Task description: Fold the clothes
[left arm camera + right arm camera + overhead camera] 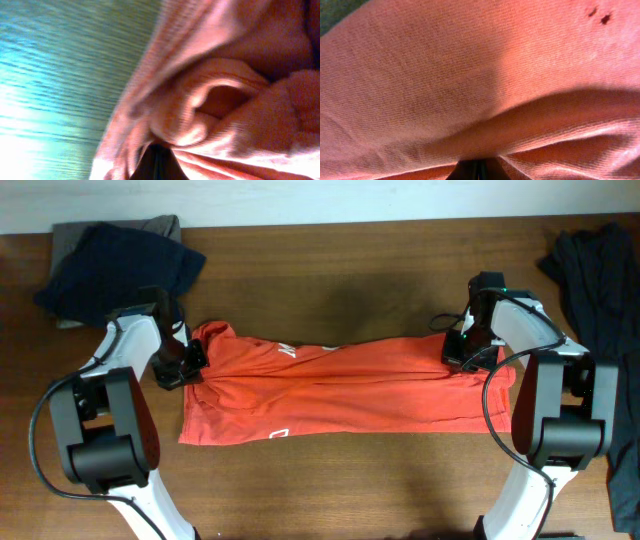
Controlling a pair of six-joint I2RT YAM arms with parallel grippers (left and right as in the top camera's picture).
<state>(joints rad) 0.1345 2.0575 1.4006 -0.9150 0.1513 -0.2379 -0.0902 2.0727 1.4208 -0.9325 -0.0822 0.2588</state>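
The red-orange T-shirt [340, 388] lies across the middle of the table, folded into a long band, with white lettering near its top edge and a small white logo near its front edge. My left gripper [183, 368] is shut on the shirt's left end, where the cloth bunches up; that cloth fills the right part of the left wrist view [225, 100]. My right gripper [467, 352] is shut on the shirt's upper right edge; the right wrist view shows only stretched red cloth [470, 75] gathered into the jaws [479, 172].
A dark navy garment [120, 265] on a grey one lies at the back left corner. A dark garment [600, 270] lies along the right edge. The wooden table [340, 480] shows in front of the shirt.
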